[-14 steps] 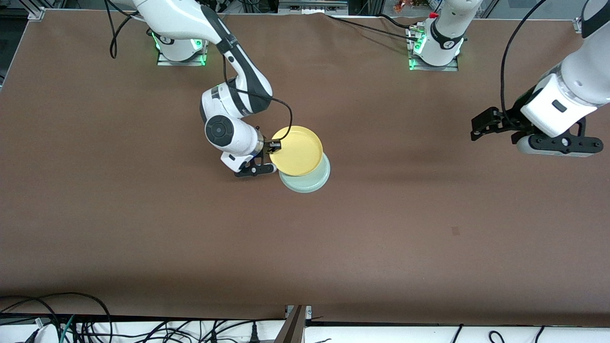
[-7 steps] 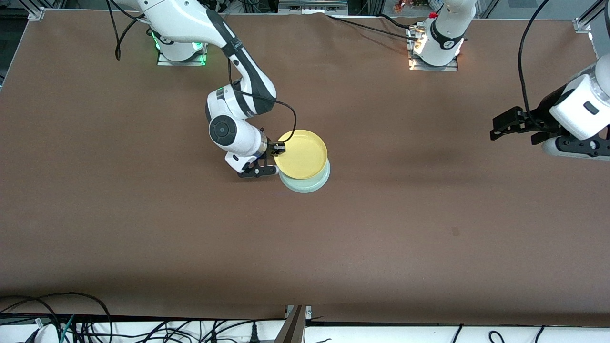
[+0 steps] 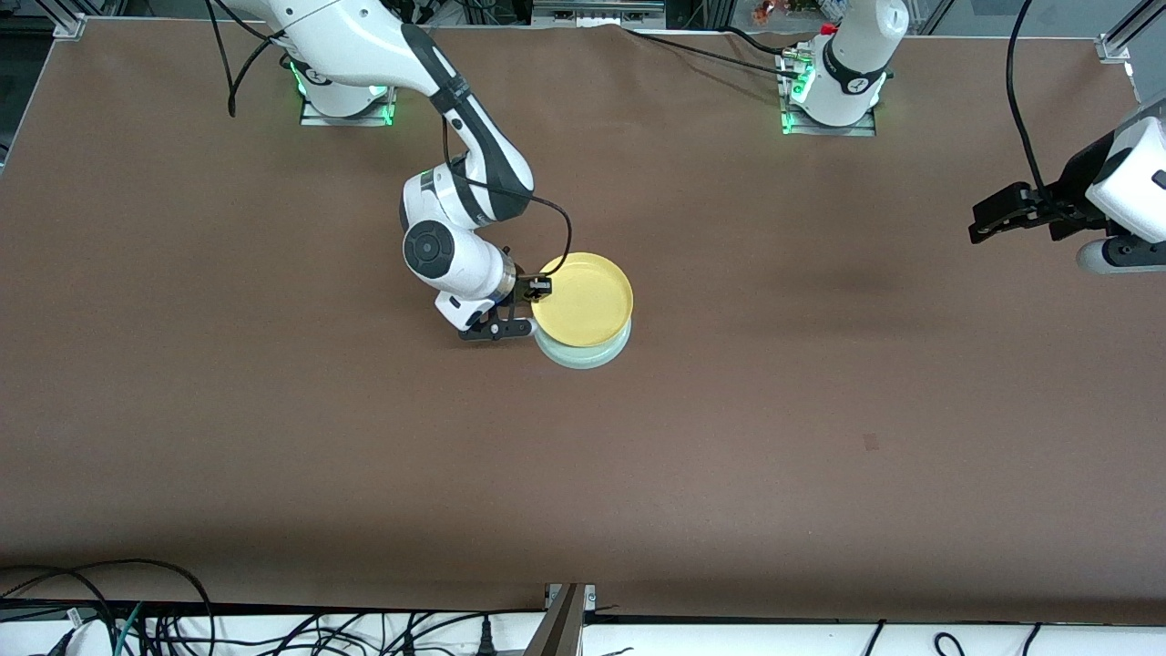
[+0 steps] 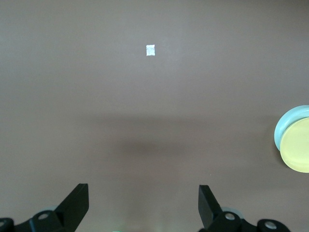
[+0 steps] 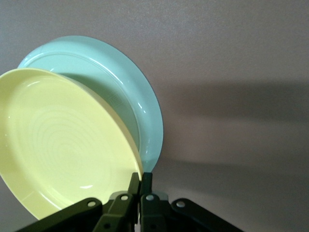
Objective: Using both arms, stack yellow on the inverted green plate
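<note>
The yellow plate (image 3: 583,299) hangs rim-up just above the pale green plate (image 3: 583,352), which lies rim-up on the brown table near the middle. My right gripper (image 3: 536,290) is shut on the yellow plate's rim at the side toward the right arm's end. In the right wrist view the yellow plate (image 5: 63,145) overlaps the green plate (image 5: 120,92), and my right gripper (image 5: 142,180) pinches its rim. My left gripper (image 3: 993,219) is open and empty, high over the left arm's end of the table. In the left wrist view both plates show at the frame's edge, yellow (image 4: 297,151) on green (image 4: 286,126).
The brown table (image 3: 364,456) is bare around the plates. A small pale mark (image 4: 150,50) lies on the table under my left gripper (image 4: 143,203). Cables run along the table's edge nearest the front camera.
My right gripper has carried the yellow plate down and over the green plate, covering more of it. My left arm has drawn back toward its end of the table.
</note>
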Robot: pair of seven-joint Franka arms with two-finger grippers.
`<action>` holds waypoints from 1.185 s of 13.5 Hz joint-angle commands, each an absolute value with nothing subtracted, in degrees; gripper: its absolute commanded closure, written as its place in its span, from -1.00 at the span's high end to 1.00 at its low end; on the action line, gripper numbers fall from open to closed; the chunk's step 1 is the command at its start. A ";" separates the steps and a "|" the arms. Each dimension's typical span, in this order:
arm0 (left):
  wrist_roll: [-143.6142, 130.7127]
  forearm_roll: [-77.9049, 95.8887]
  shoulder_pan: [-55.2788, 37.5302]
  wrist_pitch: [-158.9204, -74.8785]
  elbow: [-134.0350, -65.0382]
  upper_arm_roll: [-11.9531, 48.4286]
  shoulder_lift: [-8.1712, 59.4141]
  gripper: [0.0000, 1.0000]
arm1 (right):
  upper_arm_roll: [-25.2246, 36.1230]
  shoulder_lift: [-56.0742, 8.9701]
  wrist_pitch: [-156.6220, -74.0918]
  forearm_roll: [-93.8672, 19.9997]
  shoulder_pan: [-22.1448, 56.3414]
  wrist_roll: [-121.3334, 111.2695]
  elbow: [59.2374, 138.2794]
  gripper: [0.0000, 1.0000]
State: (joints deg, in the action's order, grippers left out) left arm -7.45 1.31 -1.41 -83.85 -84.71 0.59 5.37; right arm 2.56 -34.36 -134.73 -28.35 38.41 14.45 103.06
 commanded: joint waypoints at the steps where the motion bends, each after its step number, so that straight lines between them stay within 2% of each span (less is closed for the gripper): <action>1: -6.68 2.64 -2.72 -88.76 -92.72 -1.14 1.41 1.00 | 3.08 -34.89 -135.44 -29.88 39.02 14.85 102.13 -1.00; 16: -6.24 2.80 -1.94 -88.68 -85.96 -0.62 4.21 1.00 | 3.16 -37.18 -138.33 -29.88 39.11 14.77 101.34 -1.00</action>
State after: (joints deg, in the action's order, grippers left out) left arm -7.38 1.36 -2.14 -89.01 -88.06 -0.31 3.01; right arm 2.90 -35.79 -136.46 -28.65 38.45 14.53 102.50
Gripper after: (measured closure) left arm 0.000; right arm 0.978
